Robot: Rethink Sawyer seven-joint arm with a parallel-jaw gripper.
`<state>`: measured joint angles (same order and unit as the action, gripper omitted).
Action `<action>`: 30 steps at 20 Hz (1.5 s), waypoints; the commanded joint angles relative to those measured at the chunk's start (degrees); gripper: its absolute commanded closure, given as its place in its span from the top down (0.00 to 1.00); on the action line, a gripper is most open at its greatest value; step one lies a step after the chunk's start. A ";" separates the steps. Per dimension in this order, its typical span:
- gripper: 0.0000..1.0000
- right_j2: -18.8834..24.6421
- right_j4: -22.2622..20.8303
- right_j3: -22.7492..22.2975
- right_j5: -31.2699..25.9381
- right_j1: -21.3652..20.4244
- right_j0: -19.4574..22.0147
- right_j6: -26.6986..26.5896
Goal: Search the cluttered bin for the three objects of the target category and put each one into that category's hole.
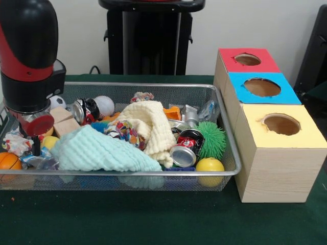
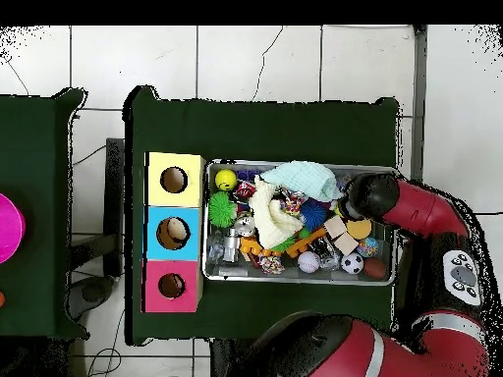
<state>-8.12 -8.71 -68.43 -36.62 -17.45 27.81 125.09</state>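
The basket point(image 1: 225, 133) of silver wire mesh sits on the green surface point(image 1: 153, 219) and fills the left and middle of the front view. In the overhead view it lies in the centre, just right of the three boxes.

The arm point(image 1: 28, 51) comes down at the upper left of the front view, over the left end of the basket. Its claw point(image 1: 31, 125) is low among the things there, but I cannot tell how far it is open or if it has hold of anything, because the arm covers it.

In the basket a mint green cloth point(image 1: 99, 150) lies at the front, and a cream cloth point(image 1: 153, 127) lies behind it, near the middle. A crushed red can point(image 1: 186, 148) lies on its side just right of the cream cloth; white letters show on it, but they are too small to read. Right of the can is a spiky green ball point(image 1: 212, 139), and in front of that a yellow ball point(image 1: 210, 166) in the corner. At the far left are an orange ball point(image 1: 9, 161) and two wooden blocks point(image 1: 64, 121). Behind them are a small football point(image 1: 57, 102) and a white ball point(image 1: 104, 106).

At the right of the front view stand three wooden boxes in a row, touching each other: a red-topped box point(image 1: 232, 64) farthest back, a blue-topped box point(image 1: 286, 94) in the middle, and a yellow-topped box point(image 1: 278, 163) nearest. Each top has one round hole. No writing shows on the boxes.
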 commanded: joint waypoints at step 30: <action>0.00 7.87 -0.70 -10.24 15.41 5.49 -1.68 1.23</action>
<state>-11.19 -8.37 -70.19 -31.13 -17.36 25.17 125.10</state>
